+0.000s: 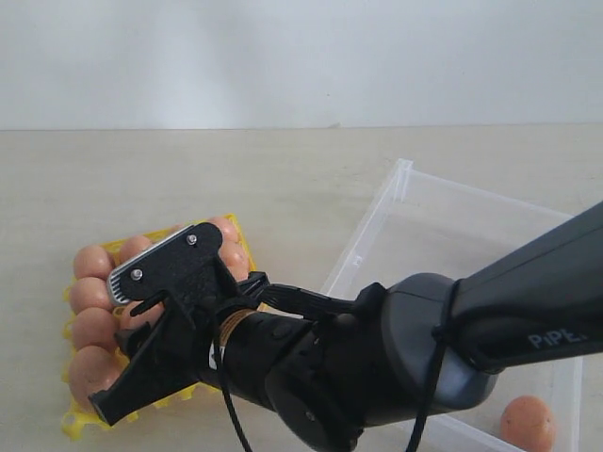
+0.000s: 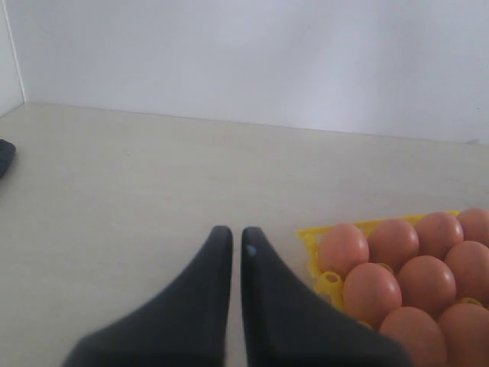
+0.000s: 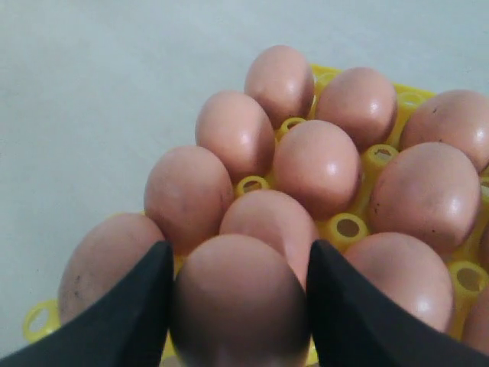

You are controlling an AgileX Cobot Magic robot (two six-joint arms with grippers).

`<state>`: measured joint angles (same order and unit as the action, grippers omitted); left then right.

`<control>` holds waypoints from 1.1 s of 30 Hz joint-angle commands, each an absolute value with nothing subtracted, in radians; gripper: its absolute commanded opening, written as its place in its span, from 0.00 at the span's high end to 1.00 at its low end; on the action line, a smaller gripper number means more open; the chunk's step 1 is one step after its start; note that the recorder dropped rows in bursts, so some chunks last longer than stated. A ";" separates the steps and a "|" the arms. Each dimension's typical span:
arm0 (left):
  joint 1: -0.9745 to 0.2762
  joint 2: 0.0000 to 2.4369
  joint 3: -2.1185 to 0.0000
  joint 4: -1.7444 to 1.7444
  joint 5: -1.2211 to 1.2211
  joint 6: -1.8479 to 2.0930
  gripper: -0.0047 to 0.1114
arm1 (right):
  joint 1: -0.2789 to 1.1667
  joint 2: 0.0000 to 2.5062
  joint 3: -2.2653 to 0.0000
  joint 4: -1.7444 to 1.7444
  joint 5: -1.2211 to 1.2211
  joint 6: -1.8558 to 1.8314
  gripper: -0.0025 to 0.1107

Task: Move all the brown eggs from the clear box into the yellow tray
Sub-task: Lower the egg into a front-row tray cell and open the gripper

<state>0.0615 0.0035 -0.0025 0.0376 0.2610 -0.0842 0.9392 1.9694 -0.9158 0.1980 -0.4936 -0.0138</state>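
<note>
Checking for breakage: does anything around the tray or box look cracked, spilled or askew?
Nothing stands out. The brown eggs in the yellow tray sit whole in their cups, no cracks or spill visible. The right gripper grips one egg over the tray; another egg lies in the clear box.

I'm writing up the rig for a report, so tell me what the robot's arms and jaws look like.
The right arm is a rounded matte black shell with white lettering starting PiPE. A thin black cable runs along it, a coppery band rings the wrist, and a black plate with two screws sits beside it. Both pairs of jaws are black tapering wedges.
</note>
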 commanded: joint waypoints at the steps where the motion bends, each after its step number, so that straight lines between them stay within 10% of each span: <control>1: 0.060 0.000 0.000 0.030 0.256 -0.086 0.92 | 0.937 1.966 -0.920 0.191 -0.474 0.052 0.98; 29: 0.060 0.000 0.000 0.030 0.254 -0.086 0.92 | 0.939 2.027 -0.920 0.134 -0.463 0.221 0.98; 33: 0.060 0.000 0.000 0.030 0.254 -0.086 0.92 | 0.939 2.027 -0.920 0.059 -0.437 0.263 0.83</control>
